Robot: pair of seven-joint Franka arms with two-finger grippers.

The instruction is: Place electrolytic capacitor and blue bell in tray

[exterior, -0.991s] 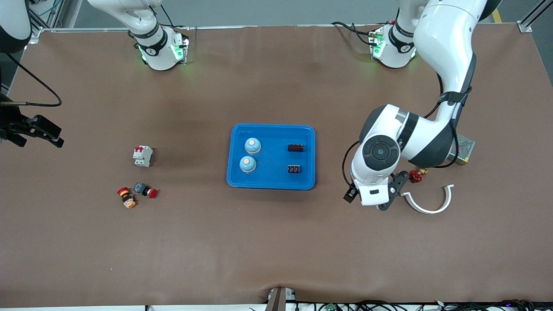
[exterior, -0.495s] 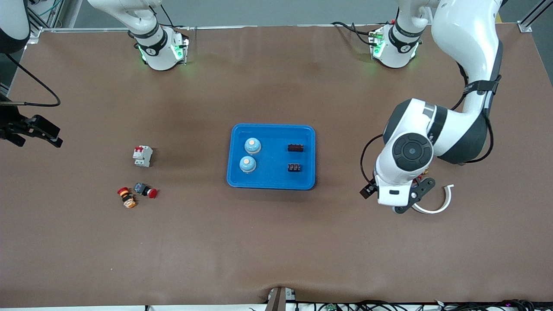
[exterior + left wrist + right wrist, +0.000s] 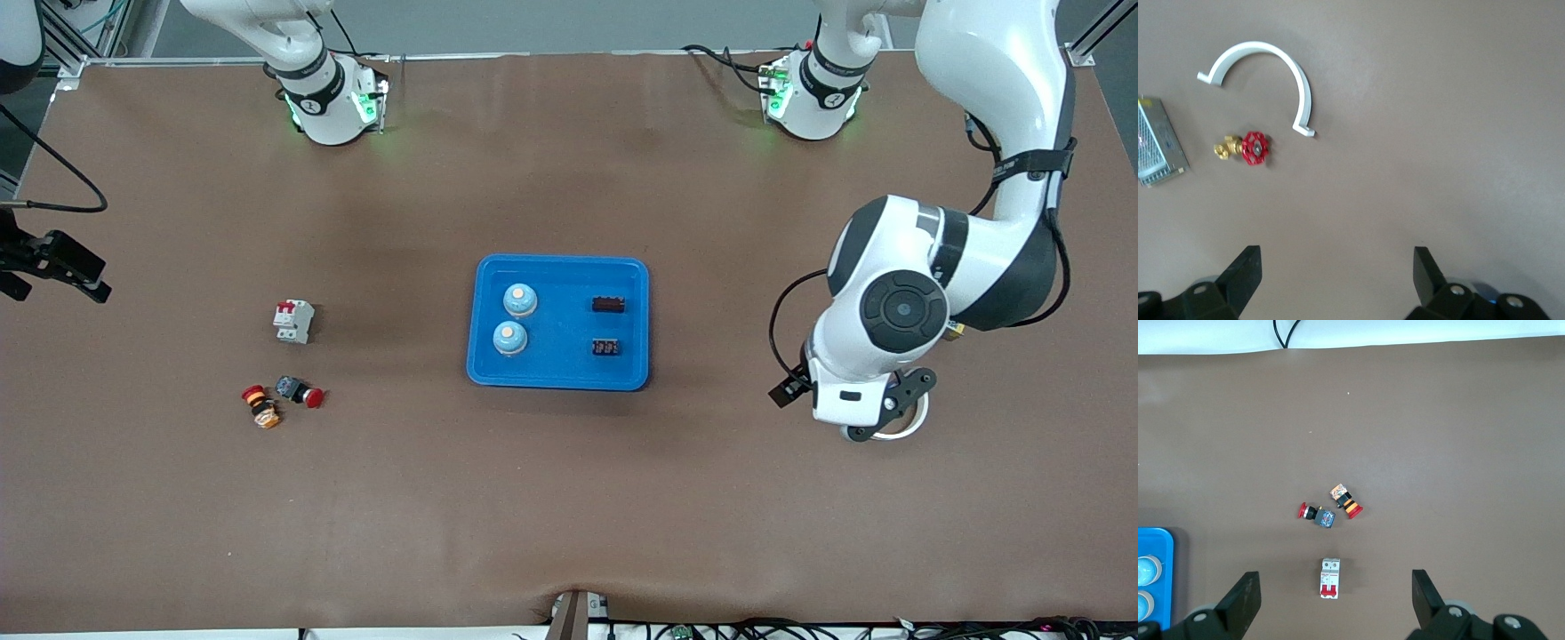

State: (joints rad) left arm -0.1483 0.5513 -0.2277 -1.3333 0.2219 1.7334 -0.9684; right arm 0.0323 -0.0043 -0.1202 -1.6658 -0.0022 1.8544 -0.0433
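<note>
- Matte brown tabletop [image 3: 569,498], slightly wrinkled near front edge.
- Glossy blue plastic tray [image 3: 558,379], rounded corners, mid-tabletop; holds two domed blue bells [image 3: 519,300], two dark capacitors [image 3: 608,305].
- Left hand [image 3: 1337,273] open above white curved clamp [image 3: 1275,65].
- Right hand [image 3: 1336,595] open, empty, at the right arm's end.

Circuit breaker [image 3: 293,321], two pushbuttons [image 3: 300,391], white clamp [image 3: 1265,70], red-handled valve [image 3: 1248,147].
</note>
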